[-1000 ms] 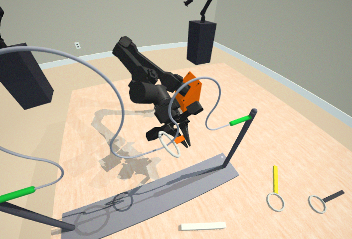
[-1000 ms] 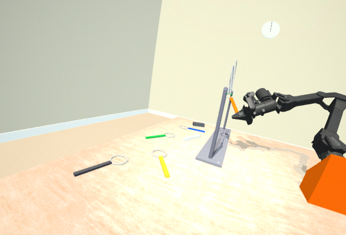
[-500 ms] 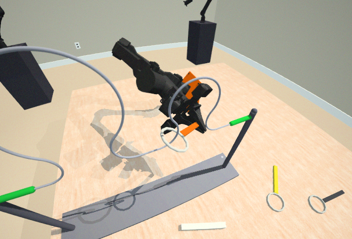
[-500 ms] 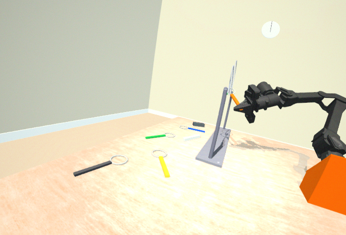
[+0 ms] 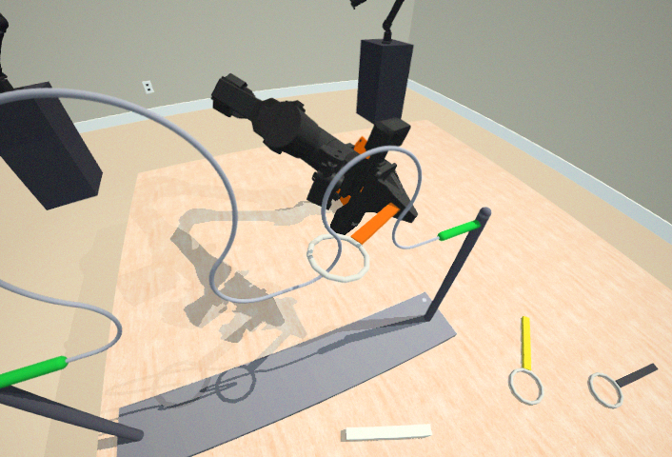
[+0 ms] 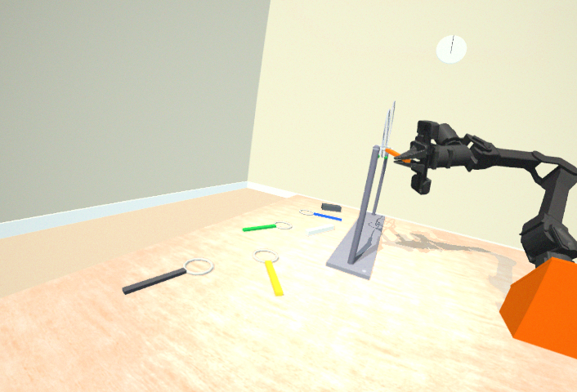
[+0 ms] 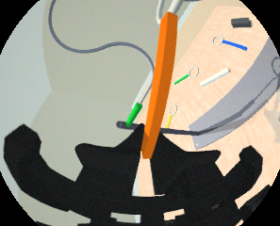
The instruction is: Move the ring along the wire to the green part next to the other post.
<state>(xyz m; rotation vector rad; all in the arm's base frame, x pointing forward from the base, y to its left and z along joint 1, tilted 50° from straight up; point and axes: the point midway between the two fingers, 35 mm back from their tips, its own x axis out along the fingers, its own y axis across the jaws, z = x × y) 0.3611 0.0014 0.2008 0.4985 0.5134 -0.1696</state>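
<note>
Gripping orange handle tight, pincer holds white ring w/ grey wire threaded thru, near right green part.

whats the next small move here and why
Probably ease the ring onward along the grey wire's loop toward the green part by the near post, keeping it centred. The hand grips the orange handle, and wire passes through the ring.
</note>
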